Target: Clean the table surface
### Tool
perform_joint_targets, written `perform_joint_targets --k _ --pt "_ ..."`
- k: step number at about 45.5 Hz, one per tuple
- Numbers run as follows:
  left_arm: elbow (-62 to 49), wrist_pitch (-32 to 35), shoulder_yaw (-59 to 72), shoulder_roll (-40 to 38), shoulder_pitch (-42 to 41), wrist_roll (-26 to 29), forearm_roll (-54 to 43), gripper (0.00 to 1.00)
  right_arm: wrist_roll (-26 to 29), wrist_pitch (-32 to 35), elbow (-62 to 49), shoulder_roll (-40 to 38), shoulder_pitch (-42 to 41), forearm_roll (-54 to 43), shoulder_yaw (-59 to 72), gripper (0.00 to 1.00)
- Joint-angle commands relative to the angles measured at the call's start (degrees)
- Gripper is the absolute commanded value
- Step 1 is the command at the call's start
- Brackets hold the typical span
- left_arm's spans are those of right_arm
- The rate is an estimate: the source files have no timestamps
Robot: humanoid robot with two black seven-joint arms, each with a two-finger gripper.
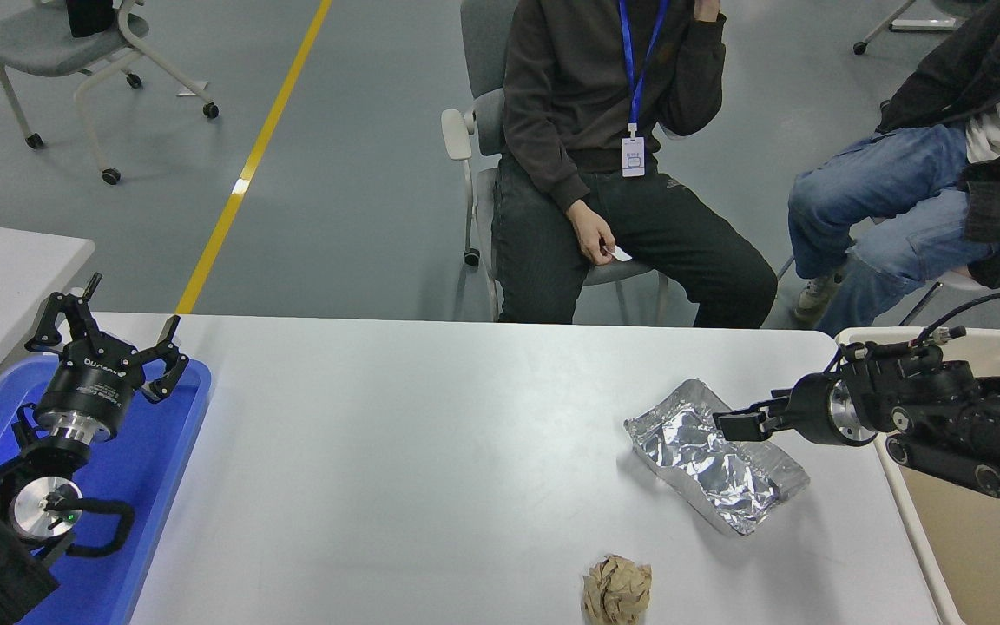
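Note:
The table surface is a wide light grey-white top. A crumpled silver foil tray lies on its right part. A crumpled brown paper ball sits near the front edge. My right gripper reaches in from the right edge and hangs at the foil tray's far right rim; whether it is open or touching the foil does not show. My left gripper is open and empty, parked over the blue bin at the lower left.
A beige bin stands off the table's right end, under my right arm. Two people sit at the far side, one in dark clothes, one in jeans. A smaller tabletop corner shows at the left.

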State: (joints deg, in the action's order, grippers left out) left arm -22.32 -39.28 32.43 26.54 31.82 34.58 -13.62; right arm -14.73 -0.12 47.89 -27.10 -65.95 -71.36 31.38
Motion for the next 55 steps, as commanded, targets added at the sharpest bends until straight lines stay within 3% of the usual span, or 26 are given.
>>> perform_joint_targets --k 1,12,45,55 --pt "0.0 0.0 0.0 0.0 0.0 0.0 0.0 1.0 -0.1 -1.0 -2.0 2.1 0.3 0.0 3.1 0.99" --pt "0.0 0.0 0.0 0.0 0.0 0.0 0.0 1.0 -0.5 -4.5 -8.9 4.9 5.2 0.3 3.7 0.99" --pt "0.0 0.0 0.0 0.0 0.0 0.0 0.0 1.0 -0.5 -9.4 -10.4 5.7 9.9 0.7 3.8 0.98" --pt "0.0 0.0 0.0 0.0 0.0 0.0 0.0 1.0 -0.6 -12.5 -13.8 7.3 11.9 0.7 5.3 0.9"
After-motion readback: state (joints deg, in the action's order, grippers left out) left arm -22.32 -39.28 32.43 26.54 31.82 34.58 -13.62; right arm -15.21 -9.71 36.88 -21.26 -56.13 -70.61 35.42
